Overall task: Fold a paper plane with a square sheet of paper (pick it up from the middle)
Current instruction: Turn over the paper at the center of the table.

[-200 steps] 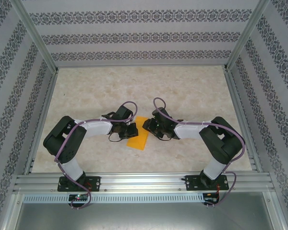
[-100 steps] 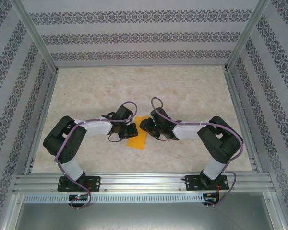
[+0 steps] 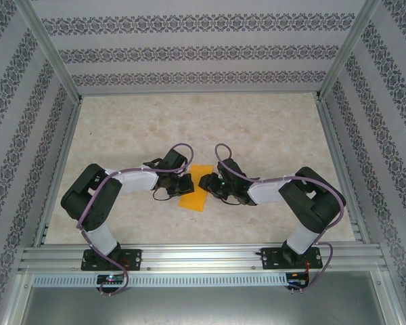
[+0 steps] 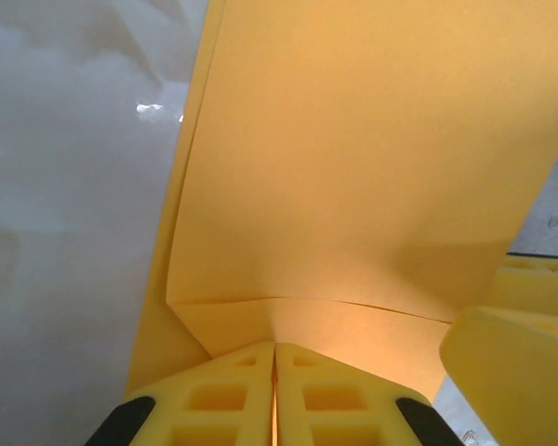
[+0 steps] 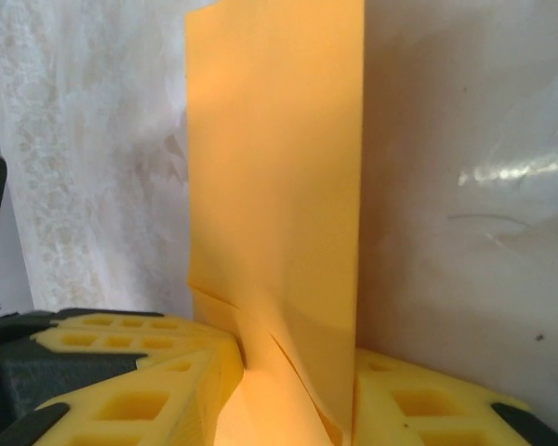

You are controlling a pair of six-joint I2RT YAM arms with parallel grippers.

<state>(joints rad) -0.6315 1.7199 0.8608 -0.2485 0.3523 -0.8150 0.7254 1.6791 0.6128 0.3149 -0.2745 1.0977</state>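
1. Sheet of paper [image 3: 193,195], orange-yellow, folded over. Lies near the middle of the pale marbled surface [image 3: 257,128], closer to the arm bases than to the far patterned wall, its far end between the two pincers.
2. Left pincer [image 3: 185,183], reaching in from the left and meeting the sheet's left edge.
3. From the left wrist: left pincer [image 4: 274,358] clenched, yellow fingers pressed flat together, grasping a thin sliver of the sheet in the seam.
4. Same view: sheet of paper [image 4: 372,167] spreading away from the fingertips as one broad face, creased across just above them, a second layer peeking out along the left edge. Grey-white surface [image 4: 65,186] to the left.
5. Right pincer [image 3: 204,181], coming in from the right at the sheet's far right corner, near the left pincer.
6. From the right wrist: right pincer [image 5: 298,360] released, yellow fingers parted on either side of the sheet of paper [image 5: 274,167]. Near edge sitting in the gap, wrinkled by short diagonal creases.
7. Yellow finger [image 4: 507,362] of the right pincer at the lower right of the left wrist view, just beside the sheet's edge.
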